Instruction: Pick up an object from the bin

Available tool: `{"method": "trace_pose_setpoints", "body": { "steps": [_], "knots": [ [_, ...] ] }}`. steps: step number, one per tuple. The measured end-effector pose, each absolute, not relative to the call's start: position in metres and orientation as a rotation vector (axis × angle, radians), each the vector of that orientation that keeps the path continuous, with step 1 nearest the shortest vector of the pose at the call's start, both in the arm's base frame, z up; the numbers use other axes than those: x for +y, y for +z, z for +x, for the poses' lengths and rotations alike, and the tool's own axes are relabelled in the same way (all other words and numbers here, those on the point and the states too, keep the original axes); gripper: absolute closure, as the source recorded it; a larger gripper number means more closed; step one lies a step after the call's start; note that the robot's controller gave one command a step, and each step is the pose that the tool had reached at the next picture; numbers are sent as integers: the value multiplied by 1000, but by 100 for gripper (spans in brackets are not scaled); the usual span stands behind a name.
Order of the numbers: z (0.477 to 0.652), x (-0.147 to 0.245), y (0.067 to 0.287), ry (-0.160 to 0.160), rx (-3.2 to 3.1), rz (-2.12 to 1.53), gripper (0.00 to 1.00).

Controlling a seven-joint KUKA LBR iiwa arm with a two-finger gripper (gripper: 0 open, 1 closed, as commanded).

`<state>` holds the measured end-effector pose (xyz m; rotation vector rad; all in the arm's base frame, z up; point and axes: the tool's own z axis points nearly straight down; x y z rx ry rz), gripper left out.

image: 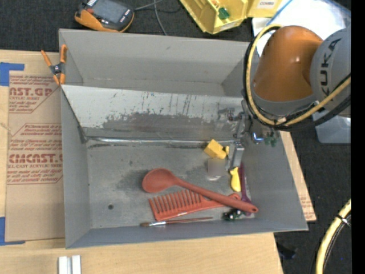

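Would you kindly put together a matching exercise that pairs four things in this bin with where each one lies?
Things:
1. red spoon
2. red comb
3. yellow block
4. thin stick

Places:
A. lowest in the view, by the bin's near wall
B. farthest back, beside the end effector
C. slanting across the floor, bowl at the view's left
D. between the spoon's handle and the stick

Pairs: 1-C, 2-D, 3-B, 4-A.
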<state>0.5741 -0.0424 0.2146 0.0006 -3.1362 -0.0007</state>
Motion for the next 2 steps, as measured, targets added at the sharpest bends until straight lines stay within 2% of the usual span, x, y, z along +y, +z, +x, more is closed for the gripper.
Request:
{"method": "trace_pose_setpoints", "body": {
  "steps": [1, 2],
  "knots": [
    [576, -42, 219, 1, -3144, 2, 0],
    [511, -3, 93, -2, -3146, -57, 0]
  ]
}}
